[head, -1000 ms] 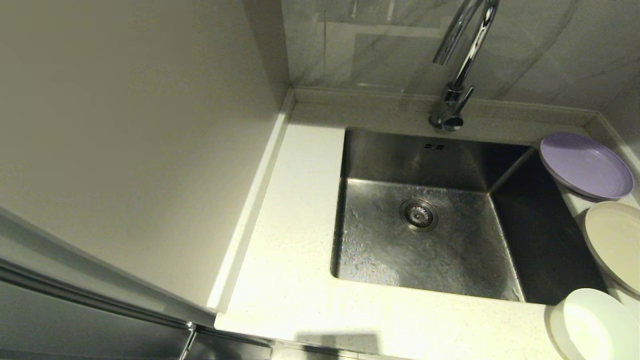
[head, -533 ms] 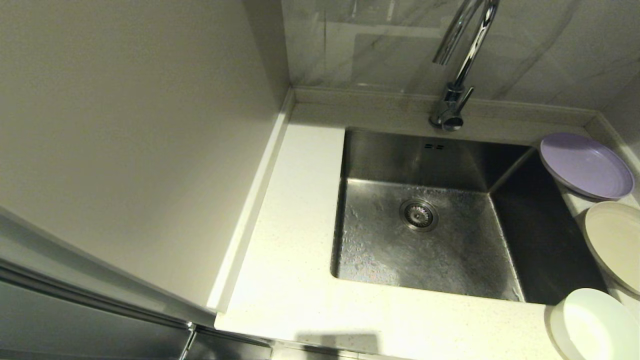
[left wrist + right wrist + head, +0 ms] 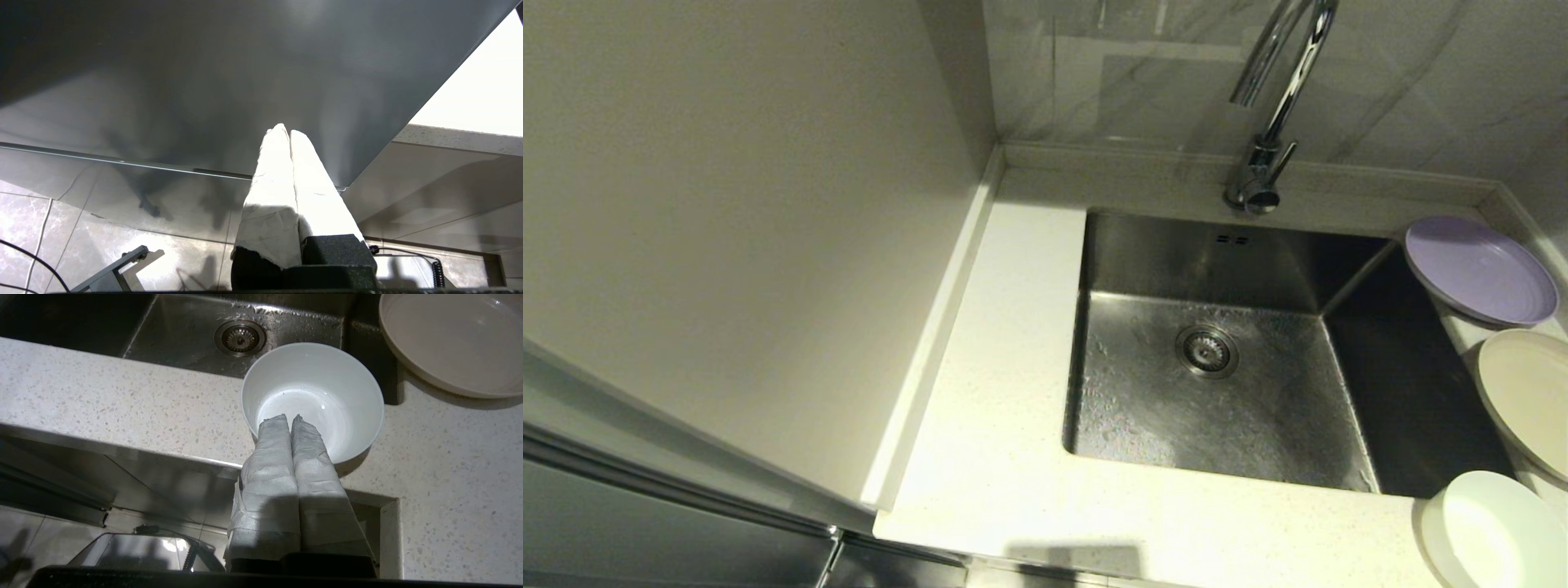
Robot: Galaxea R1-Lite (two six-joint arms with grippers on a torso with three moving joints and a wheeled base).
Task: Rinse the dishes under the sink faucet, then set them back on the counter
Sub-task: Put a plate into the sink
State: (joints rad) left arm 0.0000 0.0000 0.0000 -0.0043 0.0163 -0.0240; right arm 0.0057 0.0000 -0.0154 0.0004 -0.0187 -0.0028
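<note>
Three dishes line the counter point(image 3: 996, 425) to the right of the sink point(image 3: 1217, 384): a lilac plate point(image 3: 1480, 268) at the back, a cream plate point(image 3: 1529, 400) in the middle and a white bowl point(image 3: 1494, 531) at the front. The chrome faucet point(image 3: 1270, 106) rises behind the basin; no water shows. Neither arm appears in the head view. My right gripper point(image 3: 291, 417) is shut and empty, hanging off the counter's front edge, its tips pointing at the white bowl point(image 3: 322, 388). The cream plate point(image 3: 453, 339) lies beyond. My left gripper point(image 3: 285, 131) is shut and empty, low beside a grey cabinet panel point(image 3: 245, 81).
A tall cream wall panel point(image 3: 743, 229) closes the counter's left side. The marble backsplash point(image 3: 1405, 73) stands behind the faucet. The round drain strainer point(image 3: 1207, 351) sits mid-basin. Tiled floor point(image 3: 81, 245) and cables lie below the left gripper.
</note>
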